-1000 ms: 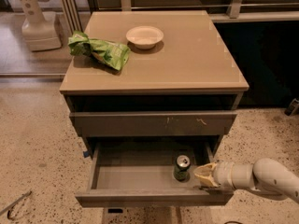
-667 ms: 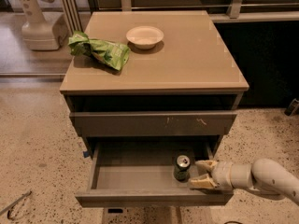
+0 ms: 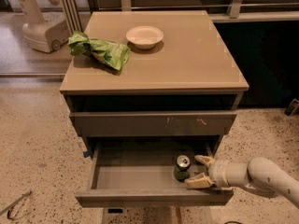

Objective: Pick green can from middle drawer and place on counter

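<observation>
The end effector (image 3: 200, 171) was partly open right beside the green can (image 3: 181, 167) in the middle drawer (image 3: 135, 177), below the front right corner of the desk (image 3: 187, 64).

We see the can (image 3: 181, 168) as dark green metal with a shiny silver top, standing in the matt grey drawer (image 3: 131, 176), and just right of it the claw (image 3: 192, 171), its spread fingers (image 3: 204, 160) a dull pale tan, on a smooth white plastic arm (image 3: 271, 174). The surface (image 3: 187, 55) looks smooth and tan with a soft sheen, bearing a glossy, crinkled green bag (image 3: 100, 52) and a matt cream bowl (image 3: 145, 35). The floor (image 3: 32, 139) is speckled, stone-like.
</observation>
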`<state>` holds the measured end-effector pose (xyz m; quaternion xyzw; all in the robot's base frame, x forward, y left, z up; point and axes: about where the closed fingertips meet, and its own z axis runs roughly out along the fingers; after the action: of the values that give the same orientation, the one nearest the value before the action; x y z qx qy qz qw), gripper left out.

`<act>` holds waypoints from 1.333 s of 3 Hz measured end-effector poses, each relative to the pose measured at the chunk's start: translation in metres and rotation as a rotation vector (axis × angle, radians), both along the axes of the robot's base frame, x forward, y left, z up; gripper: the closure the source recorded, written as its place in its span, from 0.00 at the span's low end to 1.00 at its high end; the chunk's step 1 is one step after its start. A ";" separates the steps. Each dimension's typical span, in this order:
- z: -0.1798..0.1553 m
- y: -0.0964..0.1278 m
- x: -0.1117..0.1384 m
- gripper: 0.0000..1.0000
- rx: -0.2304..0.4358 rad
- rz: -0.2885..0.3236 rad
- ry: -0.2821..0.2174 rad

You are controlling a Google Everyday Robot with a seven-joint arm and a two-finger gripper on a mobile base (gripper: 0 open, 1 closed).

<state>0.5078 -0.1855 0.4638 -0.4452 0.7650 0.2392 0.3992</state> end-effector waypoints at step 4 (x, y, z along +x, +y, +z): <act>-0.028 0.037 0.043 0.25 -0.020 0.058 -0.018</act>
<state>0.5506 -0.1487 0.4362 -0.4732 0.7504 0.2391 0.3947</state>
